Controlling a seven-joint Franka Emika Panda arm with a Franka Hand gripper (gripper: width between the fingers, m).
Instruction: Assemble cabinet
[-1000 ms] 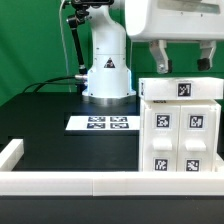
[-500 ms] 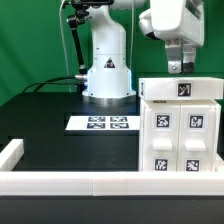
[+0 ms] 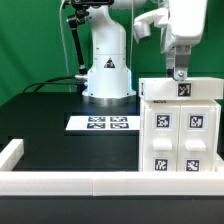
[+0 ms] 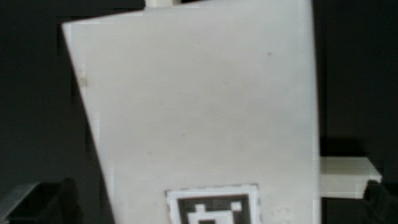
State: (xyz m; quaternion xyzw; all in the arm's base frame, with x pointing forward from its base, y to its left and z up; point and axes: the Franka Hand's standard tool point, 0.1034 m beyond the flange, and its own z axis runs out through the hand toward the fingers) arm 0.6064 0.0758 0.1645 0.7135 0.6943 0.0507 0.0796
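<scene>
The gripper has moved. A second ago it was high up at the exterior view's right and looked big. Its two fingers were far apart, side by side. Then it turned. Now it shows its thin side, so the gap between the fingers cannot be seen. It has also come down a little. Its tip now hangs just above the top of the cabinet, close to the tag there.

1. The black tabletop carries everything.
2. The marker board lies flat mid-tabletop.
3. The cabinet stands at the exterior view's right.
4. A white rail edges the front.
</scene>
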